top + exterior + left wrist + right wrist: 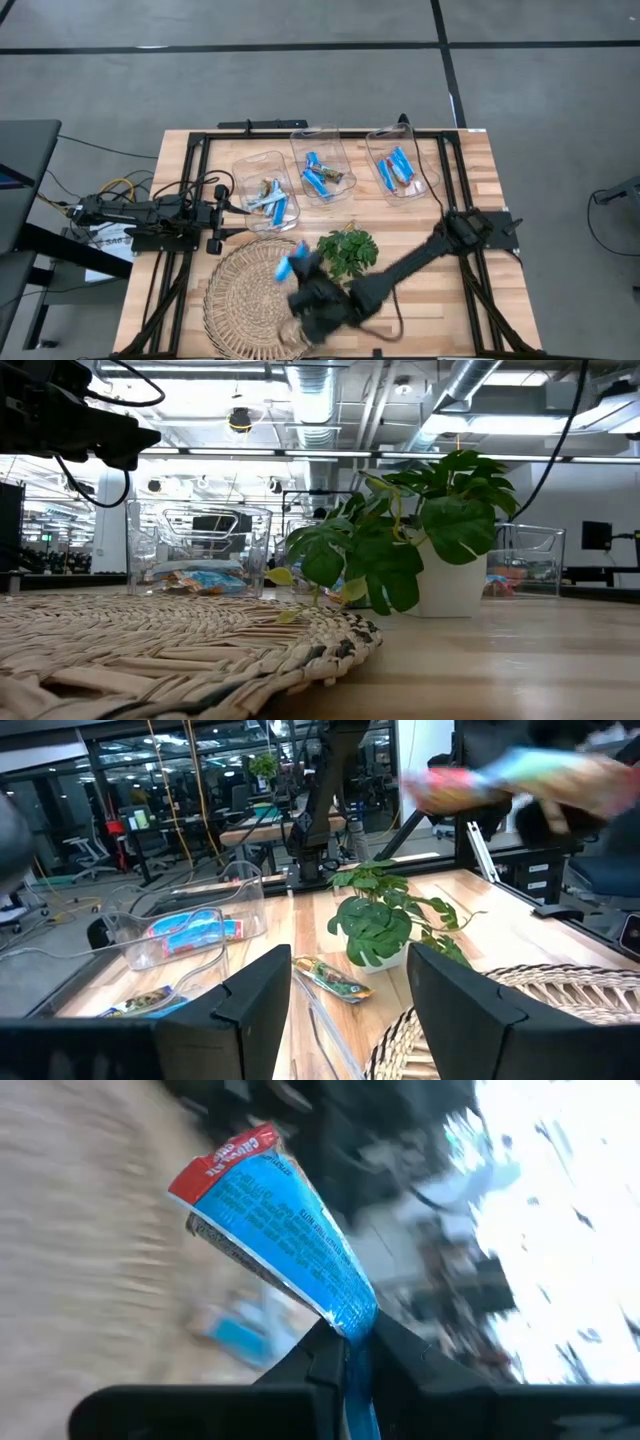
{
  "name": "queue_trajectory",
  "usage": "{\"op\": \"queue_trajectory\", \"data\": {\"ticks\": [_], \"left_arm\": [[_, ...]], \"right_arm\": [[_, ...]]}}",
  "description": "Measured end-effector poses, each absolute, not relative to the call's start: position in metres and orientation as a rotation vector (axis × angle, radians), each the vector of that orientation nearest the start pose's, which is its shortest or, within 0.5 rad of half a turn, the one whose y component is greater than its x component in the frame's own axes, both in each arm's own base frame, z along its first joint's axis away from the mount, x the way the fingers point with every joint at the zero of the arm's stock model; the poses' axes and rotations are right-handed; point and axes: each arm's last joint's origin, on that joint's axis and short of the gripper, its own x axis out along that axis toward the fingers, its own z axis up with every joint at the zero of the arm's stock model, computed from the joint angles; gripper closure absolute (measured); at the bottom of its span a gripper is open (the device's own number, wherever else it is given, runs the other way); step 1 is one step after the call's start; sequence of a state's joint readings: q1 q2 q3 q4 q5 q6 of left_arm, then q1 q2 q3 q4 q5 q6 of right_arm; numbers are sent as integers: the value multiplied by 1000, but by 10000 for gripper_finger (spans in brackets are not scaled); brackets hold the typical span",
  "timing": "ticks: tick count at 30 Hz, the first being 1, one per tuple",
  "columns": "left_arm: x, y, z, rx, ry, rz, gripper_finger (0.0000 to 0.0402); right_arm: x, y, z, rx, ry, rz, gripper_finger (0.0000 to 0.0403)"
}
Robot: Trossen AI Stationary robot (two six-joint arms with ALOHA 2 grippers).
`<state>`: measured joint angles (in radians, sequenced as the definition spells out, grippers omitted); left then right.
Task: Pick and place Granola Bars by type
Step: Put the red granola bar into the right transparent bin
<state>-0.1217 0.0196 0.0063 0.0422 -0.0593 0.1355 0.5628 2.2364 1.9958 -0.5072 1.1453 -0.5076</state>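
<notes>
Right end effector (345, 1345) clenched on blue bar (275, 1230) over woven mat (235, 300), at seven o'clock, for sorting; left end effector (350, 985) released, waiting at nine.

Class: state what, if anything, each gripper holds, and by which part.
Right gripper pinches a blue granola bar by its middle; the red-tipped end sticks out. Left gripper holds nothing.

Potted plant (420, 550) beside woven mat (180, 645)

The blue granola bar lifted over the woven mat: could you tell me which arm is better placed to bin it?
Right. Its tool is already clamped on the blue bar above the mat. The left tool waits open beside the left bin.
</notes>
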Motion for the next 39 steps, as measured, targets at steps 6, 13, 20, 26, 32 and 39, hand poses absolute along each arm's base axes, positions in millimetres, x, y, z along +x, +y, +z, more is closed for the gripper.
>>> {"op": "queue_trajectory", "data": {"ticks": [6,13,20,26,32,39], "left_arm": [[98,-10,168,139,-33,-60,206],[98,-10,168,137,-33,-60,206],[98,-10,168,130,-33,-60,206],[98,-10,168,134,-33,-60,206],[98,-10,168,139,-33,-61,206],[98,-10,168,138,-33,-61,206]], "right_arm": [[457,174,275,-1040,743,-581,378],[455,82,302,-978,906,-722,377],[419,7,323,-749,1073,-831,377],[378,-35,339,-534,1209,-966,380],[351,-62,345,-402,1257,-1047,376],[312,-88,331,-293,1338,-1129,380]]}}
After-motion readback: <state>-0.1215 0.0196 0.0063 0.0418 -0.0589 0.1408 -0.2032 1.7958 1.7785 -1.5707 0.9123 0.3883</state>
